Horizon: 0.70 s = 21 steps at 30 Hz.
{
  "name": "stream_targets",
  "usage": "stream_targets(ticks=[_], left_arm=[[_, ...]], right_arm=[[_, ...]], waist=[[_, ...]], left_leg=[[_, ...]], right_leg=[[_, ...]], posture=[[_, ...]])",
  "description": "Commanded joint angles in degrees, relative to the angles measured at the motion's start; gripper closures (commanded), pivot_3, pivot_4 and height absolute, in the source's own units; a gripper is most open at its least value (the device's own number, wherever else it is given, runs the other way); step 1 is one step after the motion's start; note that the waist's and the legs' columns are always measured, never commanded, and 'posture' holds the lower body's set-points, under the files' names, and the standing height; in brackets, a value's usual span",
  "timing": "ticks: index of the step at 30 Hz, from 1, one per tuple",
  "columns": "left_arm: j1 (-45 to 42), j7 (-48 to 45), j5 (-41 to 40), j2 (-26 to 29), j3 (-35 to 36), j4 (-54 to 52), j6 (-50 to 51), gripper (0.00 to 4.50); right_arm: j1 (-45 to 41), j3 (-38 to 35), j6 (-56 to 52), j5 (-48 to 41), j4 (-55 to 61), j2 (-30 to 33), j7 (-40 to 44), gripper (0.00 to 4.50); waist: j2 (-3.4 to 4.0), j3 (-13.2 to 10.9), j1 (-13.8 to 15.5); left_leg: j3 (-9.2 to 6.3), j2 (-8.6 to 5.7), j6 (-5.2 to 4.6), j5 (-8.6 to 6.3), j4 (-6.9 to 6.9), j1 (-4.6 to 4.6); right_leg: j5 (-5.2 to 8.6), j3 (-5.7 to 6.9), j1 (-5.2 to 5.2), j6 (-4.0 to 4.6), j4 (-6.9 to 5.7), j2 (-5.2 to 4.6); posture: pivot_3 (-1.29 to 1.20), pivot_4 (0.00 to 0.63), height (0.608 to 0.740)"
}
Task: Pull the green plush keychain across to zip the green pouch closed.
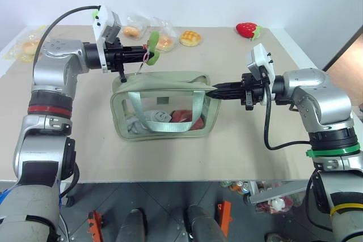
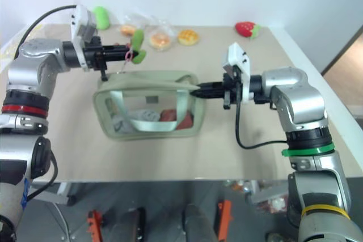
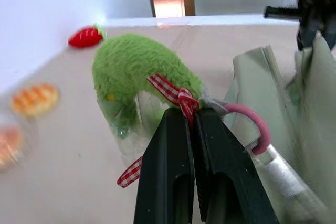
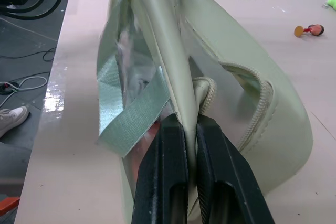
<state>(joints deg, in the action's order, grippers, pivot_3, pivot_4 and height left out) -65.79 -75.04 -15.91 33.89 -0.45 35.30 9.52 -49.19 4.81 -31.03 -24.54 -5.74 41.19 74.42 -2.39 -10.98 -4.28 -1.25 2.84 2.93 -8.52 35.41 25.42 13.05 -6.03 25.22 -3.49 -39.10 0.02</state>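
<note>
The pale green pouch (image 1: 161, 106) lies on the table with its clear window and webbing strap facing me and its top gaping open. Above its left end hangs the green plush keychain (image 1: 153, 42), a fuzzy lime loop with a red-checked ribbon and a pink clasp (image 3: 257, 129). My left gripper (image 1: 146, 55) points level toward the right and is shut on the keychain at the ribbon and clasp. My right gripper (image 1: 211, 91) points left and is shut on the fabric at the pouch's right end (image 4: 184, 77). Clothing shows inside the pouch.
Wrapped pastries (image 1: 164, 41) and a bun (image 1: 190, 38) lie at the back of the beige table (image 1: 227, 151). A red strawberry plush (image 1: 247, 29) sits at the back right, a larger green plush blob (image 2: 101, 16) at the back left. The table's front edge runs close below the pouch.
</note>
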Motion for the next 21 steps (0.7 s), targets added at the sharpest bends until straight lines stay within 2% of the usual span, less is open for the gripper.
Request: stream_targets(ticks=[1, 9, 15, 21], left_arm=[[-0.6, -1.76, 0.06, 0.77, 0.19, -4.72, -4.34, 4.47], [4.44, -9.45, 1.73, 4.53, -4.7, -15.41, -6.36, 4.47], [2.89, -10.95, -3.06, 5.6, -3.99, -20.07, 4.92, 4.47], [2.55, -11.17, -3.93, 6.51, -4.06, -20.93, 7.43, 2.62]], right_arm=[[-0.29, -1.69, 0.29, -0.84, 2.32, 0.59, -0.2, 4.5], [-0.63, -1.32, 0.67, -0.44, 1.51, 0.28, -0.06, 4.5], [-0.77, -0.89, 1.01, -0.04, 0.97, -0.24, 0.0, 4.5], [-0.73, -0.89, 1.14, 0.02, 0.8, -0.45, 0.12, 4.5]], waist=[[0.0, 0.0, 0.0], [0.01, 0.0, -0.11], [0.01, 0.0, -0.09], [0.01, 0.0, -0.13]], left_leg=[[0.0, 0.0, 0.0, 0.0, 0.0, 0.0], [0.01, 0.0, 0.0, 0.0, -0.01, -0.02], [0.03, 0.01, 0.0, 0.0, 0.04, -0.02], [0.02, 0.01, 0.0, 0.0, 0.04, -0.02]], right_leg=[[0.0, 0.0, 0.0, 0.0, 0.0, 0.0], [0.0, -0.04, 0.0, 0.0, 0.0, 0.01], [0.0, -0.06, -0.02, 0.01, 0.0, 0.0], [0.0, -0.06, -0.01, 0.0, 0.0, 0.01]], posture=[[0.0, 0.15, 0.74], [0.0, 0.15, 0.74], [0.0, 0.15, 0.74], [0.0, 0.15, 0.74]])
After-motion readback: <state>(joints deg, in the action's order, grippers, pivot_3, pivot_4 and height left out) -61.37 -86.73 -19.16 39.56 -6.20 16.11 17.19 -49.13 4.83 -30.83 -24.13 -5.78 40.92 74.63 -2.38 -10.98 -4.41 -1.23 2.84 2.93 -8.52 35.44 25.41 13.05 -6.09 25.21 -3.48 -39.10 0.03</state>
